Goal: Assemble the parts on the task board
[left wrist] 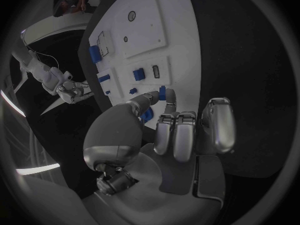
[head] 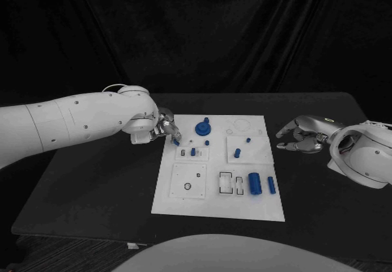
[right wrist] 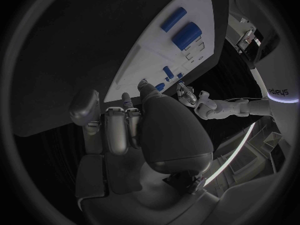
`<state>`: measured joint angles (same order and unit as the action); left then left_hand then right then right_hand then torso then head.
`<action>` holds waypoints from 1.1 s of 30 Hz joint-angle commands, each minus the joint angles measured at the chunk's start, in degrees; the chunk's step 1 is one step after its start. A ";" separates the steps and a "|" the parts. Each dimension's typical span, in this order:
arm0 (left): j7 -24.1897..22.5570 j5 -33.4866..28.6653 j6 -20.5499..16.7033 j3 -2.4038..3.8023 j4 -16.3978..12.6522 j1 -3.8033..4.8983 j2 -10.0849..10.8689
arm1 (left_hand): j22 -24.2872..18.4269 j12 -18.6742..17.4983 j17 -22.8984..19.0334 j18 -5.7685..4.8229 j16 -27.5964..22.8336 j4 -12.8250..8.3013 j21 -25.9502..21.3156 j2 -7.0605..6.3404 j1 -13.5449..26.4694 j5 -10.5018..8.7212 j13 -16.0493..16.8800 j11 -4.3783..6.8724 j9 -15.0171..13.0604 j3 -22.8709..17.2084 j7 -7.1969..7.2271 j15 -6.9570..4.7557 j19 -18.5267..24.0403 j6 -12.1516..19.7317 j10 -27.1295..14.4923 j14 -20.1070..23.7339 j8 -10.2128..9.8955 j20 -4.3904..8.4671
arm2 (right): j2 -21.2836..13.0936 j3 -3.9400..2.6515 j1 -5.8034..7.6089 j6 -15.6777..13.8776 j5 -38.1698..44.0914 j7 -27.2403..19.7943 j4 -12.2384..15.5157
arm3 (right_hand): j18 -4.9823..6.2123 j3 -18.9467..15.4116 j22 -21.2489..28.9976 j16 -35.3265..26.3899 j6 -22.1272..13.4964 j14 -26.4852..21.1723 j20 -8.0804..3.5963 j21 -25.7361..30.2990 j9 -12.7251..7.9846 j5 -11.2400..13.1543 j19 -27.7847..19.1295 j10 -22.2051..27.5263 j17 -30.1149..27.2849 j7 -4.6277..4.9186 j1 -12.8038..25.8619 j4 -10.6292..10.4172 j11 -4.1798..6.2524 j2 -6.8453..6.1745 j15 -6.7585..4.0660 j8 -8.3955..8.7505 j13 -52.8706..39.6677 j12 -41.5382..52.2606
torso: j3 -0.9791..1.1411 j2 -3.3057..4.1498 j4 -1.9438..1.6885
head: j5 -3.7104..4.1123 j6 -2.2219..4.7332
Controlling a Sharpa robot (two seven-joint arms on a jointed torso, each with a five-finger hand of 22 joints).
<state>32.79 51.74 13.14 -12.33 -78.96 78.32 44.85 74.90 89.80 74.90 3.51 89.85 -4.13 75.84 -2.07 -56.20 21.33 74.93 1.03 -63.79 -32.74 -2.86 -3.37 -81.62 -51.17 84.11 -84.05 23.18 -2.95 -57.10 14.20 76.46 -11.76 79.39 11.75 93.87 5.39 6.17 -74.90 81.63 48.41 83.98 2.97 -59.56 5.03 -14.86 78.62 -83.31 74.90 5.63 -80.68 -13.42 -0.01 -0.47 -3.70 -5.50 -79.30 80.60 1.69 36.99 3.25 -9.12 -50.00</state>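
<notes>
Task board (head: 219, 211) mid-table; left hand (head: 163, 128) pinches blue part (head: 175, 143).

The bare black desk (head: 98, 187) lies open along the left and right sides of the task board (head: 219, 209), and a narrow strip is free below the board. The left robot hand (head: 161, 128) sits over the board's upper left corner, pinching a small blue part (head: 177, 143), so that corner is blocked. The right robot hand (head: 301, 139) hovers over the desk just right of the board's upper right edge, fingers curled in. On the board, the tall blue gear piece (head: 203, 127) stands near the top centre, small blue pegs (head: 237, 152) in the middle, and two blue cylinders (head: 255, 183) at lower right. The lower left of the board carries only flat plates.
</notes>
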 commanded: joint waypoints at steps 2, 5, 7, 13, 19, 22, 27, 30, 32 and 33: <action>2.80 -0.35 -1.12 0.04 -2.01 0.23 0.34 | 10.12 0.20 15.10 0.17 0.15 -4.59 -0.36 -0.06 0.64 -0.25 15.07 0.33 0.07 -4.95 0.42 -0.49 0.05 -0.13 5.89 -5.95 0.12 0.31 | -0.10 -0.03 -0.15 0.17 0.21 1.03 0.19 | 0.36 0.13 -7.34 -0.25 0.30 2.99 -0.05 0.29 -0.07 -0.26 -0.07 0.43 6.02 -0.02 -0.69 0.09 0.10 -0.07 0.18 0.23 0.04 -0.18 | 0.09 0.01 -0.02 | 0.09 0.00; 3.13 -0.35 -1.77 0.04 -3.21 0.24 0.56 | 10.11 0.20 15.10 0.17 0.15 -4.64 -0.38 -0.01 0.68 -0.13 15.07 0.33 0.07 -5.07 0.42 -0.50 0.05 -0.14 5.89 -5.95 0.12 0.31 | -0.16 -0.03 -0.15 0.23 0.21 1.04 0.21 | 0.36 0.13 -7.34 -0.25 0.30 2.99 -0.05 0.29 -0.07 -0.26 -0.07 0.43 6.02 -0.02 -0.69 0.09 0.10 -0.07 0.18 0.23 0.04 -0.18 | 0.11 0.06 -0.07 | 0.02 0.00; 3.18 -0.35 -2.17 0.03 -3.69 0.21 0.61 | 10.11 0.20 15.10 0.17 0.15 -4.71 -0.41 0.05 0.76 0.10 15.07 0.34 0.07 -5.25 0.40 -0.51 0.05 -0.15 5.89 -5.95 0.13 0.33 | -0.21 -0.03 -0.15 0.25 0.21 1.03 0.21 | 0.36 0.13 -7.34 -0.25 0.30 2.99 -0.05 0.29 -0.07 -0.26 -0.07 0.43 6.02 -0.02 -0.69 0.09 0.10 -0.07 0.18 0.23 0.04 -0.18 | 0.08 0.11 -0.08 | -0.05 0.00; 3.29 -0.35 -3.85 0.03 -4.18 -0.15 0.26 | 10.13 0.20 15.10 0.16 0.15 -4.71 -0.36 0.08 0.88 0.27 15.07 0.33 0.05 -5.32 0.37 -0.52 0.01 -0.21 5.89 -5.95 0.17 0.34 | -0.06 -0.03 -0.15 0.36 0.21 0.89 0.16 | 0.36 0.13 -7.34 -0.25 0.30 2.99 -0.05 0.29 -0.07 -0.26 -0.07 0.43 6.02 -0.02 -0.69 0.09 0.10 -0.07 0.18 0.23 0.04 -0.18 | -0.10 0.25 -0.01 | -0.47 0.00; 2.97 -0.35 -4.58 0.02 -4.06 -0.69 -0.33 | 10.16 0.20 15.10 0.14 0.15 -4.62 -0.30 0.16 1.06 0.29 15.07 0.31 0.04 -5.33 0.35 -0.51 -0.04 -0.28 5.89 -5.95 0.22 0.34 | 0.04 -0.03 -0.15 0.43 0.21 0.76 0.12 | 0.36 0.13 -7.34 -0.25 0.30 2.99 -0.05 0.29 -0.07 -0.26 -0.07 0.43 6.02 -0.02 -0.69 0.09 0.10 -0.07 0.18 0.23 0.04 -0.18 | -0.10 0.24 -0.04 | -0.47 0.00; 2.78 -0.35 -4.49 0.02 -3.92 -0.85 -0.52 | 10.16 0.20 15.10 0.14 0.15 -4.62 -0.30 0.16 1.06 0.29 15.07 0.31 0.04 -5.33 0.35 -0.51 -0.04 -0.28 5.89 -5.95 0.22 0.34 | 0.04 -0.03 -0.15 0.46 0.21 0.73 0.12 | 0.37 0.15 -7.32 -0.32 0.32 2.95 -0.04 0.39 -0.09 -0.30 -0.11 0.49 5.95 -0.01 -0.71 0.10 0.08 -0.12 0.20 0.25 0.08 -0.23 | -0.13 0.25 -0.12 | -0.36 0.00; 2.44 -0.35 -4.41 0.02 -3.78 -1.08 -0.72 | 10.13 0.20 15.10 0.17 0.15 -4.59 -0.41 0.25 1.11 0.31 15.07 0.30 0.02 -5.37 0.34 -0.51 0.02 -0.30 5.89 -5.95 0.24 0.35 | -0.02 -0.03 -0.15 0.51 0.21 0.72 0.12 | 0.37 0.15 -7.32 -0.32 0.32 2.95 -0.04 0.39 -0.09 -0.30 -0.11 0.49 5.95 -0.01 -0.71 0.10 0.08 -0.12 0.20 0.25 0.08 -0.23 | -0.10 0.18 -0.02 | -0.57 0.00; 2.30 -0.35 -4.33 0.02 -3.91 -1.30 -0.72 | 10.13 0.20 15.10 0.17 0.15 -4.59 -0.41 0.25 1.11 0.31 15.07 0.30 0.02 -5.37 0.34 -0.51 0.02 -0.30 5.89 -5.95 0.24 0.35 | -0.02 -0.03 -0.15 0.51 0.21 0.71 0.11 | 0.37 0.15 -7.32 -0.32 0.32 2.95 -0.04 0.39 -0.09 -0.30 -0.11 0.49 5.95 -0.01 -0.71 0.10 0.08 -0.12 0.20 0.25 0.08 -0.23 | -0.13 0.17 -0.04 | -0.46 0.00; 2.27 -0.35 -4.26 0.01 -4.01 -1.41 -0.67 | 10.13 0.20 15.10 0.17 0.15 -4.59 -0.41 0.25 1.11 0.31 15.07 0.30 0.02 -5.37 0.34 -0.51 0.02 -0.30 5.89 -5.95 0.24 0.35 | -0.02 -0.03 -0.15 0.51 0.21 0.70 0.12 | 0.37 0.15 -7.32 -0.32 0.32 2.95 -0.04 0.39 -0.09 -0.30 -0.11 0.49 5.95 -0.01 -0.71 0.10 0.08 -0.12 0.20 0.25 0.08 -0.23 | -0.10 0.14 0.02 | -0.54 0.00; 2.27 -0.35 -4.24 0.01 -4.07 -1.46 -0.64 | 10.13 0.20 15.10 0.17 0.15 -4.59 -0.41 0.25 1.11 0.31 15.07 0.30 0.02 -5.37 0.34 -0.51 0.02 -0.30 5.89 -5.95 0.24 0.35 | -0.02 -0.03 -0.15 0.52 0.21 0.70 0.12 | 0.36 0.16 -7.34 -0.31 0.32 2.95 -0.04 0.34 -0.10 -0.32 -0.09 0.49 5.97 -0.01 -0.72 0.11 0.08 -0.15 0.21 0.26 0.07 -0.22 | -0.09 0.14 0.05 | -0.58 0.00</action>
<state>35.74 51.74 9.25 -12.36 -82.81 77.00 44.23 74.90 89.80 74.90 3.50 89.85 -5.21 75.62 -2.30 -55.22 21.52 74.93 1.03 -63.79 -34.25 -2.80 -3.37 -81.62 -51.32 84.11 -84.05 23.18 -2.96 -57.09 14.20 76.46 -11.59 79.39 11.81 93.91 5.39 6.17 -74.94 81.64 48.41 83.98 2.97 -59.36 5.00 -14.85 78.62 -83.31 74.90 5.63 -80.88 -13.42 -0.01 -0.70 -3.70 -5.50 -78.61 80.54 1.57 37.17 3.22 -9.64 -50.00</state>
